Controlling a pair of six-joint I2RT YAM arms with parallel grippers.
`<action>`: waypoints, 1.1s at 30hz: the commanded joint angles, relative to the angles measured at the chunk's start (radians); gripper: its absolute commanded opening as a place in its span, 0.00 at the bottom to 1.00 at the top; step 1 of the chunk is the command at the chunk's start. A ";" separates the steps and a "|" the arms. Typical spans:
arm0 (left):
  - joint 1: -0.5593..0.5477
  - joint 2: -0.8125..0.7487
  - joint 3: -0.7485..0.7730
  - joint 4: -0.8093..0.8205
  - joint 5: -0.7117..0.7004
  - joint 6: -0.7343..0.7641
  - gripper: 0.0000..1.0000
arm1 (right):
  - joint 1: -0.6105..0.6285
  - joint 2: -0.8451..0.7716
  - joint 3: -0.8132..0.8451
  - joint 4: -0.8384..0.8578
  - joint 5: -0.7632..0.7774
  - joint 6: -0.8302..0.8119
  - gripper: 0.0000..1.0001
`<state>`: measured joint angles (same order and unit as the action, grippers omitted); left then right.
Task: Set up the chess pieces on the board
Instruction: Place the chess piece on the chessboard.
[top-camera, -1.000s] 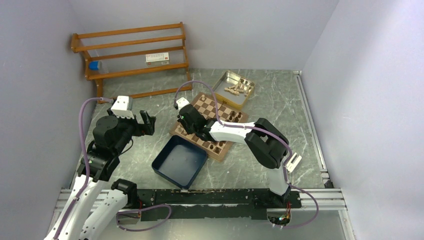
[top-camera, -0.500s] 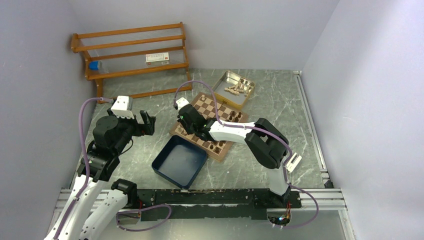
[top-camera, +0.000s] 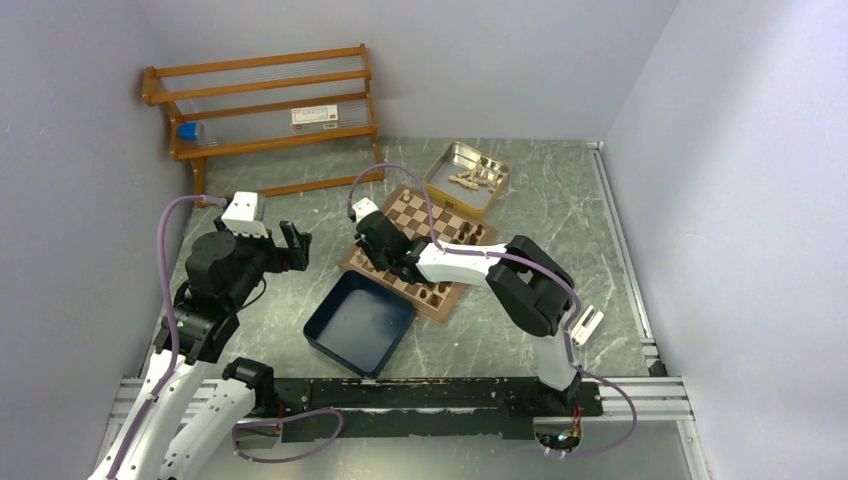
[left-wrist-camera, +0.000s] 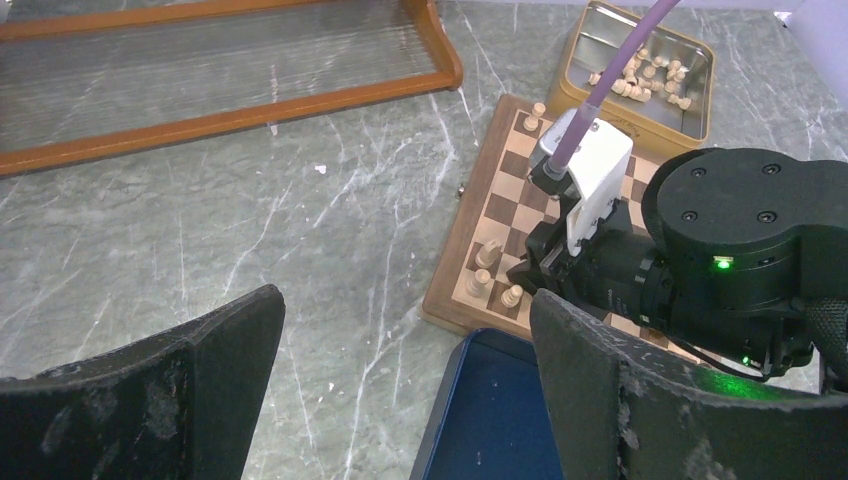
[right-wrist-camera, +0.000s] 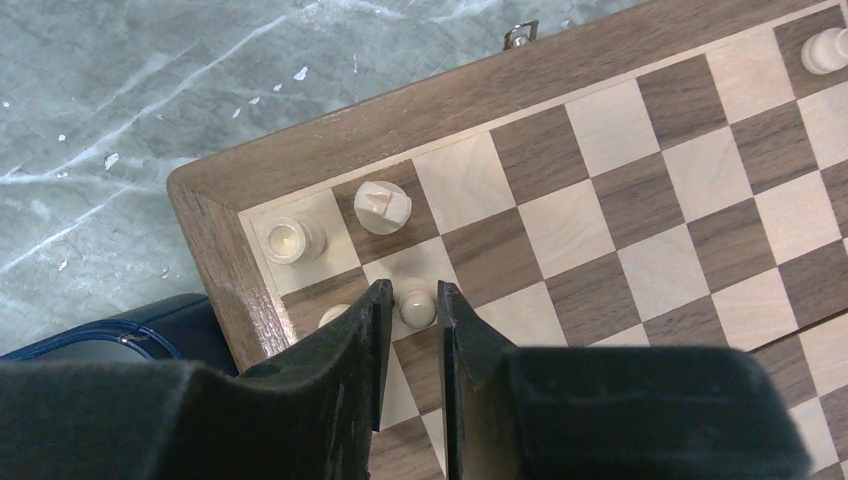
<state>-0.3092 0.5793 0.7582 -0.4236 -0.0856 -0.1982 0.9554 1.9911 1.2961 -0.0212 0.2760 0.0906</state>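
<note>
The board (top-camera: 420, 215) lies mid-table, also seen in the right wrist view (right-wrist-camera: 620, 200). My right gripper (right-wrist-camera: 412, 290) hangs over its near-left corner. Its jaws stand narrowly open on either side of a light pawn (right-wrist-camera: 417, 307), which stands on a cream square with a thin gap on each side. A light rook (right-wrist-camera: 287, 240) and a knight (right-wrist-camera: 383, 207) stand in the corner row. Another light pawn (right-wrist-camera: 335, 313) is half hidden by the left finger. Dark chess pieces (top-camera: 470, 232) stand on the board's right side. My left gripper (left-wrist-camera: 405, 300) is wide open and empty, left of the board.
A navy blue tray (top-camera: 358, 322) touches the board's near-left edge. A metal tin (top-camera: 468, 178) with several loose pieces stands behind the board. A wooden rack (top-camera: 265, 110) stands at the back left. Grey walls close in three sides.
The right gripper's jaws have parted a little around the light pawn. Its wrist has shifted slightly. The left arm has not moved.
</note>
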 joint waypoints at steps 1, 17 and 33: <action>0.007 -0.011 0.003 0.009 0.003 -0.003 0.97 | 0.005 0.019 0.031 -0.003 0.009 0.009 0.27; 0.007 -0.012 0.002 0.012 0.005 0.000 0.97 | 0.004 -0.001 0.046 -0.012 0.030 0.001 0.30; 0.007 -0.011 0.000 0.016 0.017 -0.001 0.97 | -0.021 -0.145 0.071 -0.034 0.047 -0.002 0.42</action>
<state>-0.3092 0.5751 0.7582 -0.4236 -0.0853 -0.1982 0.9520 1.9125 1.3273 -0.0597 0.3038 0.0891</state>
